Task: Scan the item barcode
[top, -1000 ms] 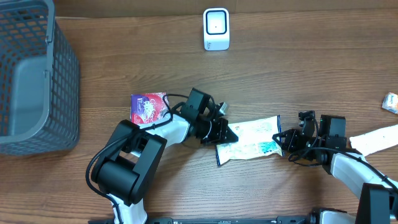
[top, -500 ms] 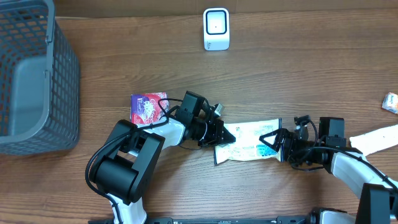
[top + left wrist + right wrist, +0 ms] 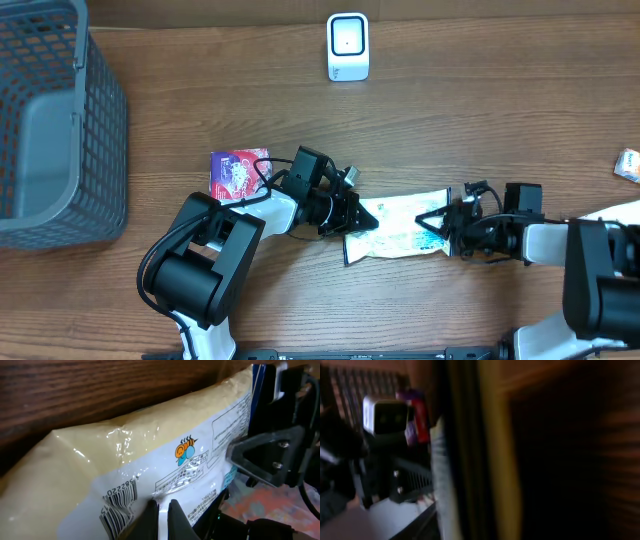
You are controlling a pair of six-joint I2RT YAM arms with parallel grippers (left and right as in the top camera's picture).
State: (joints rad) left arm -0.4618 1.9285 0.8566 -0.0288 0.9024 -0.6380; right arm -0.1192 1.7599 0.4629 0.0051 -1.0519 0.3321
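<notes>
The packet (image 3: pixel 400 226) lies flat on the table (image 3: pixel 480 120), between my two arms and well short of the scanner (image 3: pixel 348 47). As I judge it, the step in hand is getting a hold on both ends so I can lift the packet and turn it toward the scanner. To do that well, my left pinch belongs on the very edge, clear of the barcode (image 3: pixel 120 502). The left wrist view shows it printed just beside my fingers (image 3: pixel 176 516), and covering it would spoil the scan. On the right I want a grip on the seam rather than a crush of the filled part. Both arms should then rise together, so the film is taut and the bars unwrinkled.

My left end effector (image 3: pixel 352 217) is closed, resting on the packet's left end. My right end effector (image 3: pixel 437 222) sits at the packet's right end, fingers over its edge. Its wrist view is blurred, so I cannot tell whether it has clamped the packet or stands parted.
</notes>
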